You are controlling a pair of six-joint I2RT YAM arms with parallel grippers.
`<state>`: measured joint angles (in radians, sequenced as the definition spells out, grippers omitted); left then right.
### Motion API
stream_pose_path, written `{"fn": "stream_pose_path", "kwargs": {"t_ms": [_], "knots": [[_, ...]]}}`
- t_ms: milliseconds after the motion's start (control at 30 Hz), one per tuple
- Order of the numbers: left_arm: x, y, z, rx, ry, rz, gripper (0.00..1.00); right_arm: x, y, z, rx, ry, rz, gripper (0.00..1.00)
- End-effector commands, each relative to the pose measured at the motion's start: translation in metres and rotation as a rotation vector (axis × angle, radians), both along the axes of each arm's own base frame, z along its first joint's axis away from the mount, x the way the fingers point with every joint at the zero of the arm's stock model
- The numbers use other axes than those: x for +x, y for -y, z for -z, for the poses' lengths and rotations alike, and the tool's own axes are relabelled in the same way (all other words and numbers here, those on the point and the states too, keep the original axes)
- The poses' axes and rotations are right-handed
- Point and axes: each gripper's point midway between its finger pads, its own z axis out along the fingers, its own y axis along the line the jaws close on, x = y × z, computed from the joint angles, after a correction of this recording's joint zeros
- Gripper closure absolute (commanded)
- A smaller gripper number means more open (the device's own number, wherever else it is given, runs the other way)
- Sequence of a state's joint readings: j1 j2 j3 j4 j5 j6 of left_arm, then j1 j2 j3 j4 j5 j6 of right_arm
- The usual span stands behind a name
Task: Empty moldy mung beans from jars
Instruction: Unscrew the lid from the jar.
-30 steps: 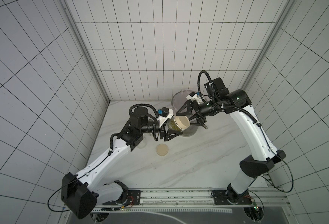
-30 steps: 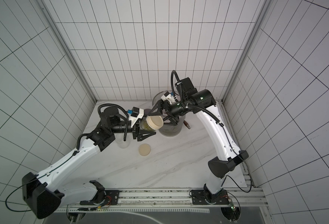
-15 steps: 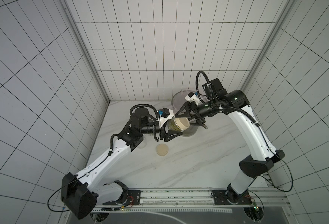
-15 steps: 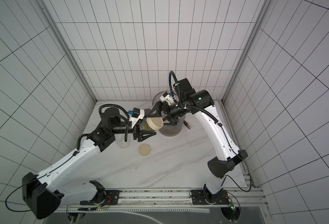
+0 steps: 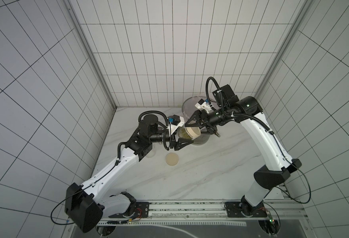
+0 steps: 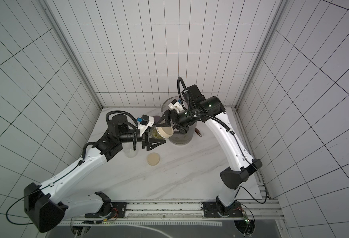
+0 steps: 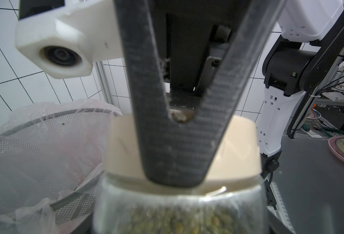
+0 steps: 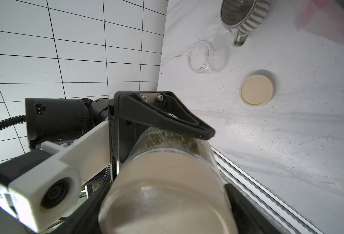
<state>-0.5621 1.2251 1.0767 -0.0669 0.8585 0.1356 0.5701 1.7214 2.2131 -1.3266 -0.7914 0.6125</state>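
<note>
nearest the rail, the marble table [image 5: 190,181] carries a loose lid [image 5: 172,159], beige and round, lying flat on its own. just behind it, partly under the left forearm in both top views, sits the open jar [image 8: 207,56], clear glass with its mouth uncovered.

above the table, past that lid, the left hand [image 5: 185,136] is closed around the second jar [image 6: 156,133] and holds it in the air on its side. one black finger [image 8: 167,119] lies along the glass. the mung beans [image 7: 177,220] are inside this jar, a greenish mass heaped against the wall. its cap [image 6: 165,131] is on and points toward the other arm.

the right hand [image 5: 192,129] meets it from the far side, spread wide with its fingers either side of the cap. one finger [image 7: 177,141] lies across the cap's rim. i cannot tell whether it is squeezing.

farther back stands a ribbed mug [image 8: 244,14], near the open jar. behind the two hands, close to the back wall, is the mesh bin [image 7: 45,121] with its pink liner.
</note>
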Motion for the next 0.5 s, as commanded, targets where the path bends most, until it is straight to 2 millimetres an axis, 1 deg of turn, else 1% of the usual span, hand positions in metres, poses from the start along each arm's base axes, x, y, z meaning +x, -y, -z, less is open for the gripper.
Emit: {"fn": "stream_pose_path", "kwargs": {"t_ms": [0,100,300,467], "knots": [[-0.009,0.002,-0.026,-0.085,0.052,0.043,0.76,-0.004,0.001,-0.004,-0.014,0.101,-0.047,0.29],[-0.008,0.001,-0.024,-0.091,0.029,0.036,0.76,0.000,0.001,-0.014,-0.004,0.177,-0.060,0.30],[-0.006,-0.002,-0.029,-0.133,-0.007,0.020,0.76,0.005,-0.001,-0.035,0.037,0.346,-0.096,0.32],[-0.004,0.000,-0.030,-0.161,-0.048,0.026,0.76,0.007,0.000,-0.043,0.047,0.468,-0.129,0.33]]}}
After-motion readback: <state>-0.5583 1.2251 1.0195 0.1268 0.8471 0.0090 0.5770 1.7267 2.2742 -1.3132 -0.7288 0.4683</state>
